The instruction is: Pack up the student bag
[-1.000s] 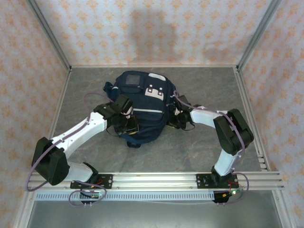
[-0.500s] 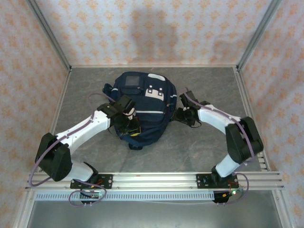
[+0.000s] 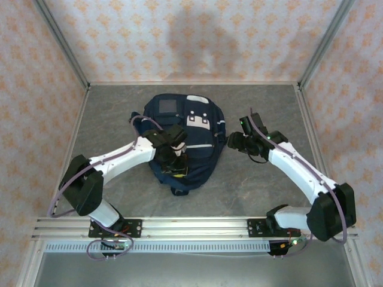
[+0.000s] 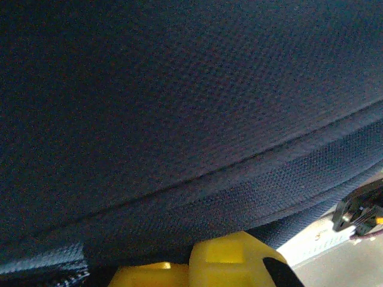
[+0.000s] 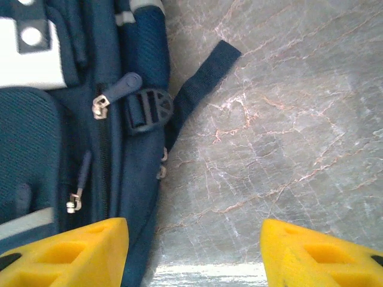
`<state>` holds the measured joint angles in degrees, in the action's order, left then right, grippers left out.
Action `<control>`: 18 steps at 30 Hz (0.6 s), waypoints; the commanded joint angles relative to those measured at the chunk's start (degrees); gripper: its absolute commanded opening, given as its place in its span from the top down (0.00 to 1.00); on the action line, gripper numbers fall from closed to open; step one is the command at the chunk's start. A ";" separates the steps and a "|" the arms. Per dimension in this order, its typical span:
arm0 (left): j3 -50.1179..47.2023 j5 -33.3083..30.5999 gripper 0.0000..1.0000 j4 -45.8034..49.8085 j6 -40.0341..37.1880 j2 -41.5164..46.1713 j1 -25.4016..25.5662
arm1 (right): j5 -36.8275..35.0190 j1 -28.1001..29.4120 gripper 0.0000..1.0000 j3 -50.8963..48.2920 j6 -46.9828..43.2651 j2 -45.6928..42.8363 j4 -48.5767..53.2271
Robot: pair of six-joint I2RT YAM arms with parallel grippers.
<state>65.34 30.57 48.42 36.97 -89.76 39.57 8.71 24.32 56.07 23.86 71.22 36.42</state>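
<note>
The student bag [image 3: 194, 140], dark navy with a white front patch, lies flat in the middle of the table. My left gripper [image 3: 178, 162] rests on its lower front. Its yellow fingers [image 4: 188, 263] are shut together and pressed close against the navy fabric [image 4: 179, 107]; I cannot see anything held between them. My right gripper [image 3: 232, 142] hovers just off the bag's right edge. Its jaws [image 5: 194, 239] are open wide, with bare table between them. Beside them run the bag's side [image 5: 36, 137], a buckle [image 5: 148, 109], a loose strap [image 5: 203, 78] and a zipper pull [image 5: 100, 106].
The grey marbled table [image 3: 257, 185] stretches right of and in front of the bag. Patterned walls close in the back and both sides. A metal rail [image 3: 191, 227] carrying the arm bases runs along the near edge.
My right gripper has opened and drawn back to the right, off the bag. My left arm has moved slightly right over the bag, and the bag has shifted slightly right.
</note>
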 commanded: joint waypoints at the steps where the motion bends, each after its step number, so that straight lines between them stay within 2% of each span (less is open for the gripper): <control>1: 1.30 2.53 1.00 6.01 -6.03 1.18 3.17 | -2.62 -0.06 0.41 -0.69 -1.56 -3.05 2.25; 8: -3.64 4.23 0.91 2.24 -4.93 3.98 3.67 | -2.86 -0.06 0.42 -2.19 -3.29 -6.97 1.78; 9: -3.60 3.66 0.85 2.40 -5.19 3.89 3.76 | -3.26 -0.03 0.42 -2.21 -3.56 -7.01 2.01; 11: -3.38 4.10 0.65 1.84 -5.41 4.26 3.76 | -3.33 -0.06 0.42 -1.90 -4.23 -6.89 2.55; 12: -3.01 5.13 0.56 1.06 -5.42 4.76 3.76 | -2.15 -0.06 0.42 -1.25 -5.15 -6.96 2.89; 14: -1.08 2.39 0.37 1.41 -5.42 7.15 3.77 | 2.14 -0.06 0.41 -0.12 -7.29 -8.67 2.26; 15: 0.16 0.59 0.17 1.85 -5.90 8.81 3.76 | 4.32 -0.04 0.37 -0.22 -8.36 -10.52 0.72; 16: 1.47 -0.93 0.00 2.44 -6.03 10.26 3.80 | 5.29 -0.05 0.33 -0.26 -9.02 -12.31 -0.33; 17: 3.12 -3.22 0.00 3.11 -8.15 12.35 3.76 | 5.55 -0.05 0.29 -0.14 -9.71 -14.27 -1.14; 18: 4.30 -5.57 0.00 3.40 -9.09 14.61 3.63 | 5.53 0.02 0.07 0.25 -10.71 -15.84 -1.45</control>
<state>64.49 30.81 50.65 31.70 -81.52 43.18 11.64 24.32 54.70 17.15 61.04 37.30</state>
